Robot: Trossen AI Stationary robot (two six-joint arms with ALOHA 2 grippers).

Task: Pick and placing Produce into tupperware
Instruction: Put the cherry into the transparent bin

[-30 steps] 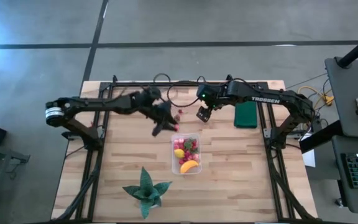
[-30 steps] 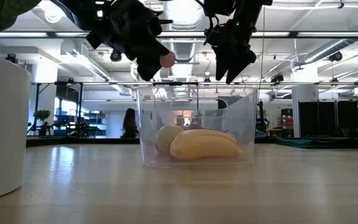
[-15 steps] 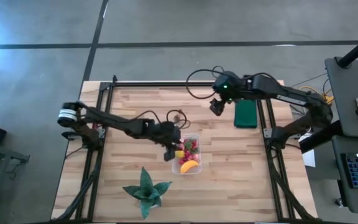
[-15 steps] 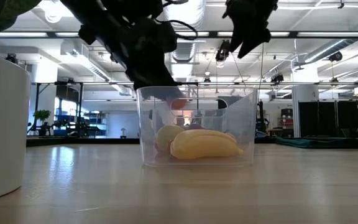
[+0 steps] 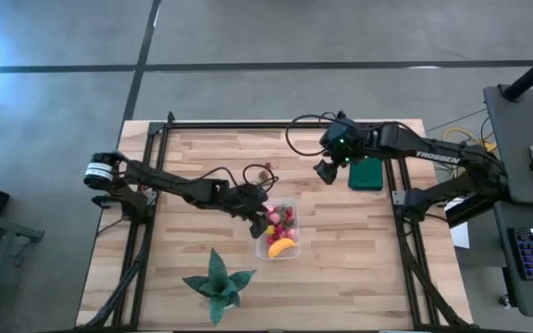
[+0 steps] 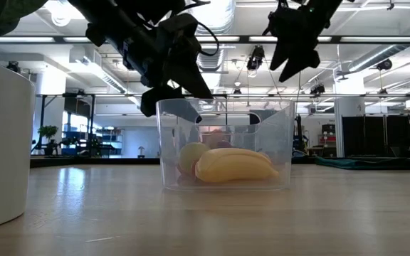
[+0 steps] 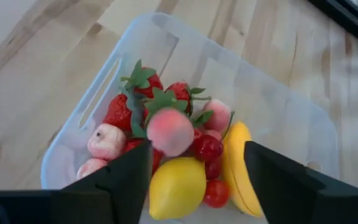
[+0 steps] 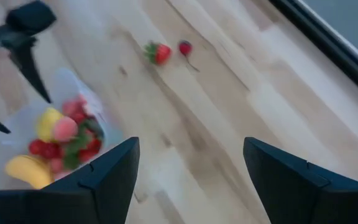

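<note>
The tupperware [image 5: 277,230] is sitting in the middle of the wooden surface [image 5: 192,264], and the left end effector [image 5: 258,215] is hanging right over its near edge. Its fingers are standing wide apart and holding nothing. A pink peach-like piece [image 7: 169,131] is sitting just under them, on top of the strawberries [image 7: 143,84], lemon [image 7: 177,186] and banana [image 7: 242,169]. The right end effector [image 5: 325,171] is waiting well away, beside the dark green rectangle [image 5: 365,172], with fingers wide and empty. Two small red pieces [image 8: 160,53] are lying loose on the surface. They are blurry, so it is hard telling what they are.
</note>
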